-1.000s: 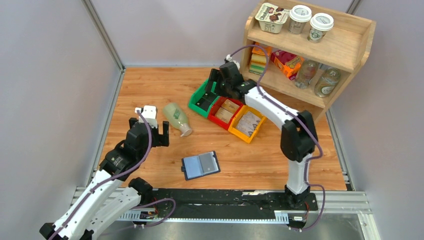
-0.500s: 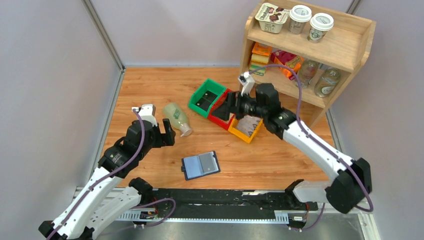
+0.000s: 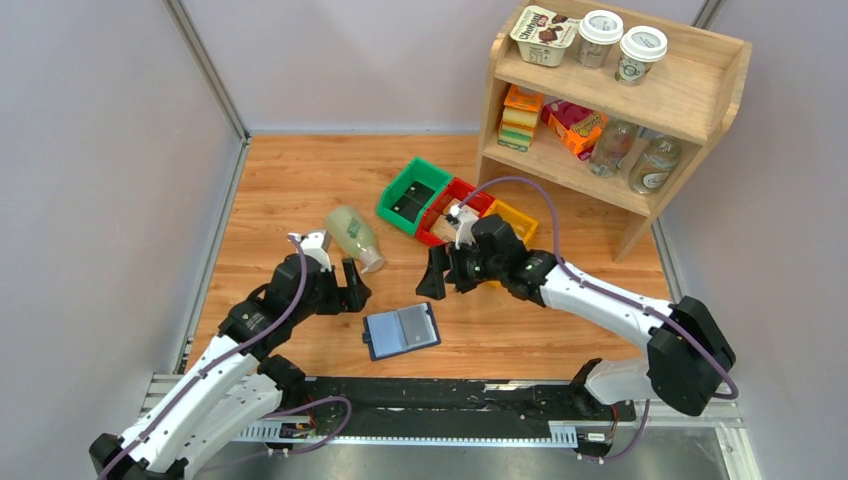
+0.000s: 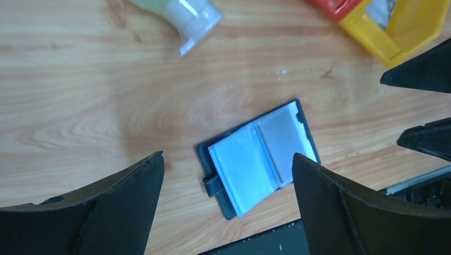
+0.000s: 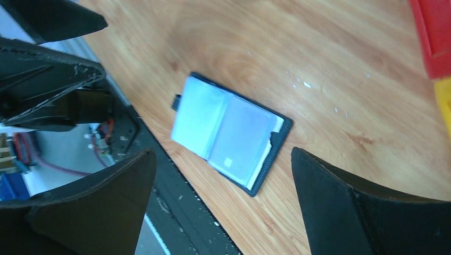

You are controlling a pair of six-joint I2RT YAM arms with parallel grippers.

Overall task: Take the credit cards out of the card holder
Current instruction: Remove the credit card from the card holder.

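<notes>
Lying unfolded between spread left claw [image 3: 352, 287] and spread right claw [image 3: 436, 277], touching neither: card holder [image 3: 400, 330].

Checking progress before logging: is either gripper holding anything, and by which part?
Nothing: left gripper and right gripper are open; the dark navy folding card holder lies untouched.

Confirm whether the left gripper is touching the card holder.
Apart. In the left wrist view the left gripper has its open fingers either side of the card holder, with bare table showing between the left fingertip and the holder's edges.
</notes>
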